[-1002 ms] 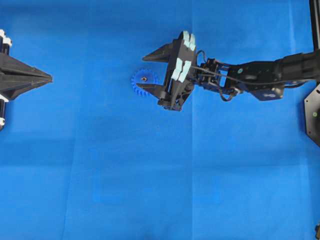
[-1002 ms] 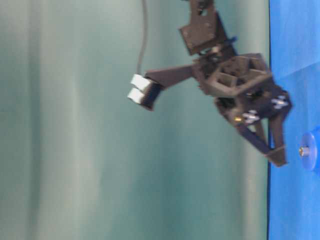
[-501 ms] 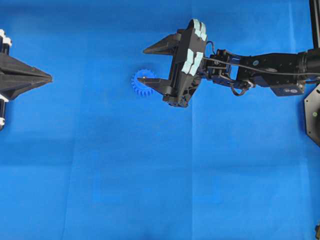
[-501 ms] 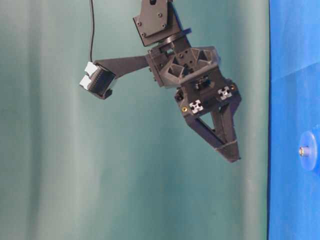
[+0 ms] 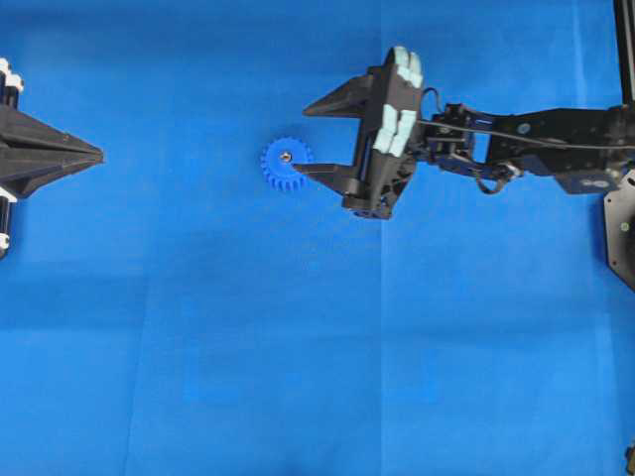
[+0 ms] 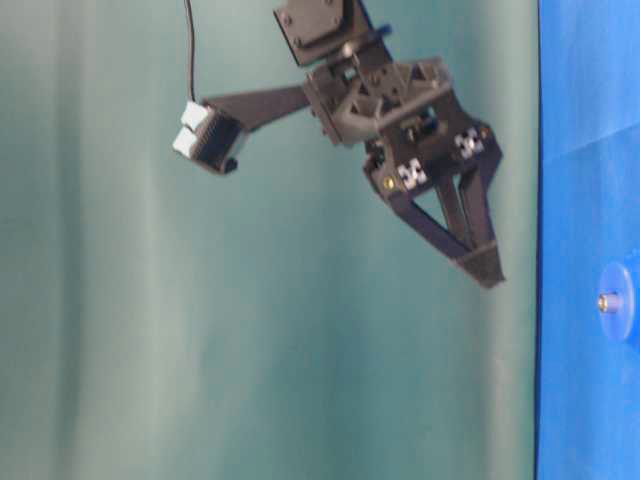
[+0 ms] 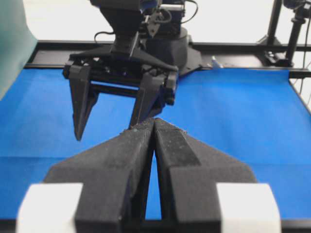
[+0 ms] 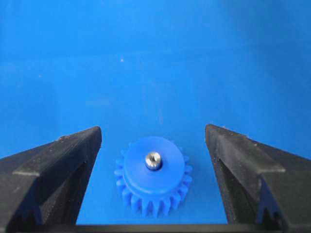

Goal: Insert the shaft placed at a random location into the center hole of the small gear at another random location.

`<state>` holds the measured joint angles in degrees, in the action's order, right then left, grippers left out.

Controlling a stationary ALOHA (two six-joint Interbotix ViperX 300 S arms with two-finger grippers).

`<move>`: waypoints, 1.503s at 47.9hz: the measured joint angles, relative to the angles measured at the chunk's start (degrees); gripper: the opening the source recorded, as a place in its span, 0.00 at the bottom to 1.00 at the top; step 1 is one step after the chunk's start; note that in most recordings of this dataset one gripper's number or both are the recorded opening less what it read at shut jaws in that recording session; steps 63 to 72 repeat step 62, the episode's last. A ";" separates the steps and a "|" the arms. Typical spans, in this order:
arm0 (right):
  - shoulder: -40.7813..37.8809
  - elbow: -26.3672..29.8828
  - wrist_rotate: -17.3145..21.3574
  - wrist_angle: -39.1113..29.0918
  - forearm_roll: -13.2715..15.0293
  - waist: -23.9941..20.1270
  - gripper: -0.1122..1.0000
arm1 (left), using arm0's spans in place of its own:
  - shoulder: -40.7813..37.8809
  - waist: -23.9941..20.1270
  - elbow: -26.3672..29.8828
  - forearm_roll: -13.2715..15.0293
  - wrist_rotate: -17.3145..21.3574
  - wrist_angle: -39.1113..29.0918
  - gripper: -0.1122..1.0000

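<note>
Fingers (image 8: 58,160) of the right gripper (image 5: 319,134) stand wide apart and empty, lifted clear of the gear (image 5: 286,163), which lies flat on the tabletop (image 5: 298,347) at about 9 o'clock from them in the overhead view. From the wrist view the shaft (image 8: 152,159) appears seated upright in the hub, so insertion looks done. A clean finish calls for retreating straight up and away without brushing the pin. Left gripper (image 7: 154,126) fingers sit pressed together, well off at the tabletop's 9 o'clock edge.

center hole (image 8: 152,160) plugged, unseen, small gear (image 6: 622,301) edge-cropped
</note>
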<state>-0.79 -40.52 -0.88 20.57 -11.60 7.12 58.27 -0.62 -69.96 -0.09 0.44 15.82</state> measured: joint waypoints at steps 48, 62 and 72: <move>3.25 -2.99 -0.09 -0.09 0.00 -0.09 0.77 | 0.00 0.00 0.00 0.09 -0.09 0.09 0.10; 3.25 -2.99 -0.09 -0.09 0.00 -0.09 0.77 | 0.00 0.00 0.00 0.00 -0.09 0.09 0.10; 3.25 -2.99 -0.09 -0.09 0.00 -0.09 0.77 | 0.00 0.00 0.00 0.00 -0.09 0.09 0.10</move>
